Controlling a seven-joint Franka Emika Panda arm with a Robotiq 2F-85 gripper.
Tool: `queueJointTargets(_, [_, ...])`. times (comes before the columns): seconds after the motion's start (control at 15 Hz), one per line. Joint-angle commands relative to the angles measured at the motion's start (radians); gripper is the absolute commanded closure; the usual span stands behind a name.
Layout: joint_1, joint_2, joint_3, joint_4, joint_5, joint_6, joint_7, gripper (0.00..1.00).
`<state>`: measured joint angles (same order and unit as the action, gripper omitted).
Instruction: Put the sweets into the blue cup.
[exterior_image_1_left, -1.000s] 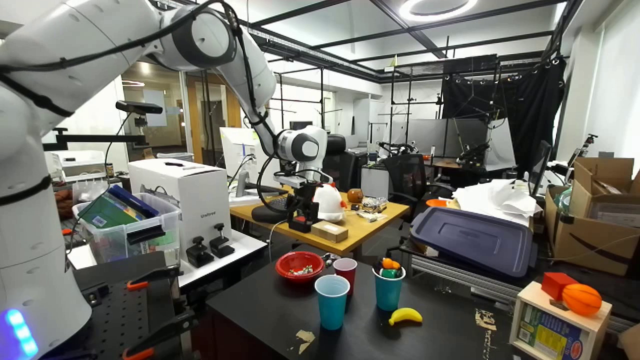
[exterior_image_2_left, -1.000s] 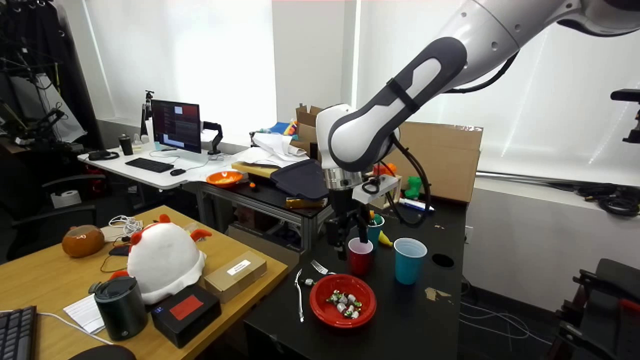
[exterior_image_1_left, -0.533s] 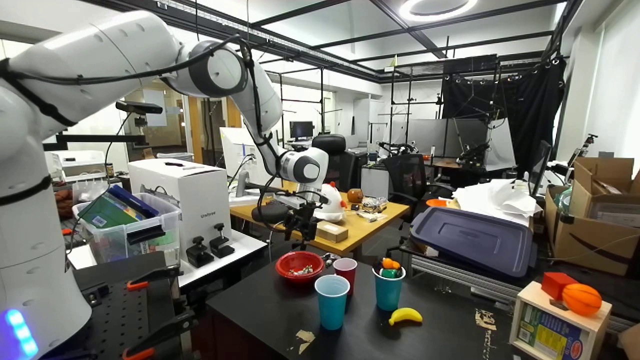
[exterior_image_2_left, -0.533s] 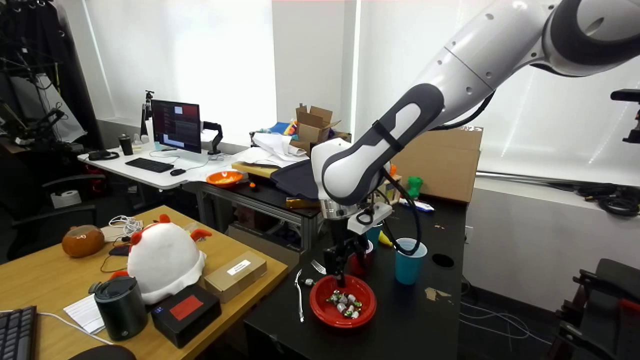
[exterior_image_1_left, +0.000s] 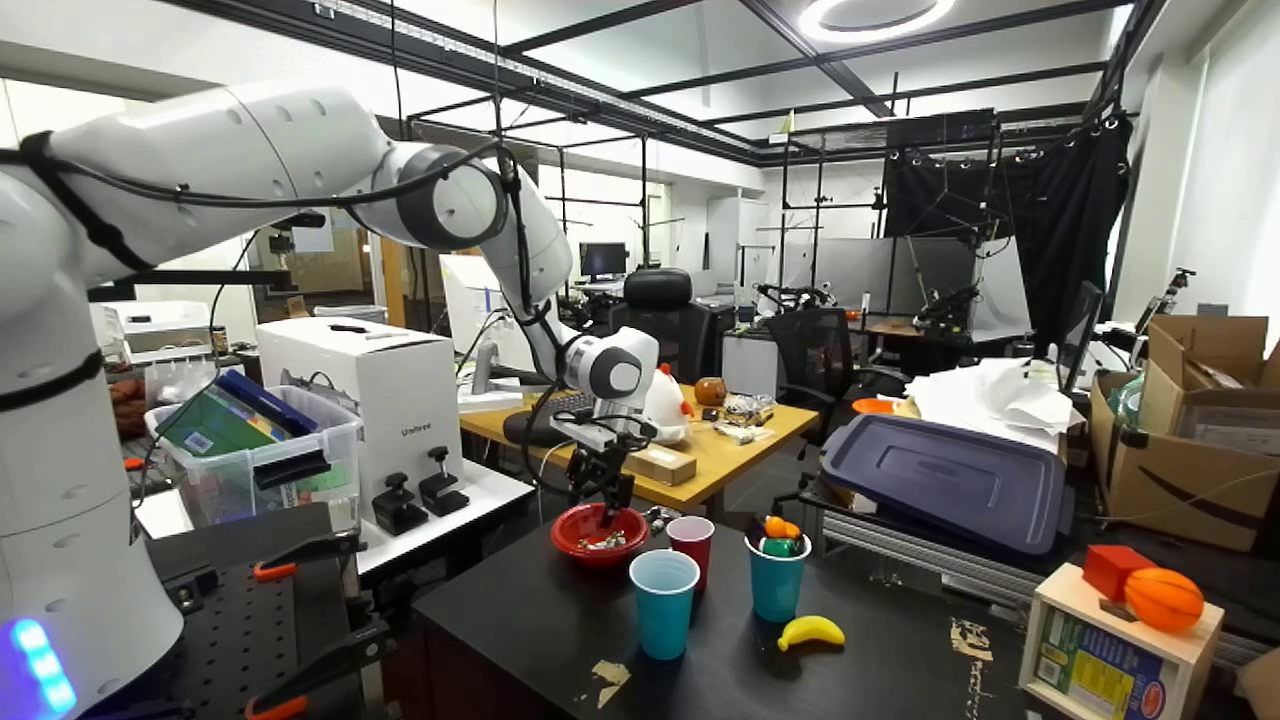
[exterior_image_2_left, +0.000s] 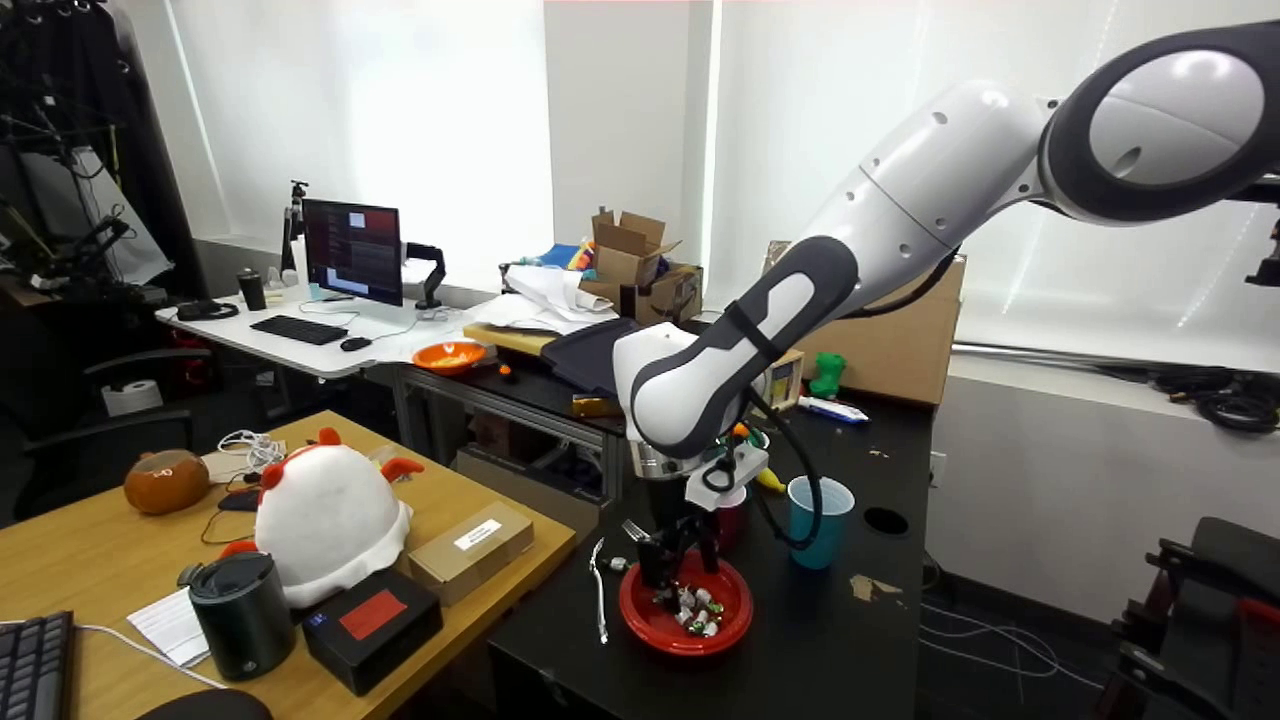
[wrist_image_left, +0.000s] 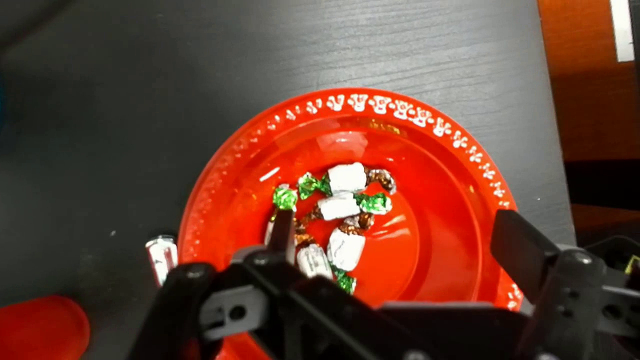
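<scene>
Gripper (wrist_image_left: 400, 240) wide, pointing down at bowl (wrist_image_left: 445, 215), partly hiding the sweets (wrist_image_left: 347, 177) clustered inside in wrist view; contact can't be told. Arm (exterior_image_1_left: 270, 140) stretched out, bent at elbow, forearm sloping down to wrist. A blue cup (exterior_image_1_left: 664, 615) stands upright on table (exterior_image_1_left: 540, 630), near bowl.

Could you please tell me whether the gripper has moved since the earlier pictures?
Yes, downward: in both exterior views, the gripper showed clear above the unmoved red bowl a second ago and now overlaps it.
</scene>
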<state>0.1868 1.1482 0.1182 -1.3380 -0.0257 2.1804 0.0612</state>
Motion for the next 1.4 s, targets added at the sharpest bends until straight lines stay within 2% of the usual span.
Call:
queueJointTargets(0.0, [-0.011, 0.061, 0.0, 0.102, 0.012, -0.018, -0.047, 0.0])
queueJointTargets(0.33, [-0.037, 0.119, -0.002, 0.183, 0.013, -0.026, -0.097, 0.0])
queueJointTargets(0.93, [-0.064, 0.153, 0.076, 0.236, 0.048, -0.118, -0.236, 0.0])
queueJointTargets(1.33, [-0.053, 0.171, 0.052, 0.239, 0.021, -0.102, -0.275, 0.0])
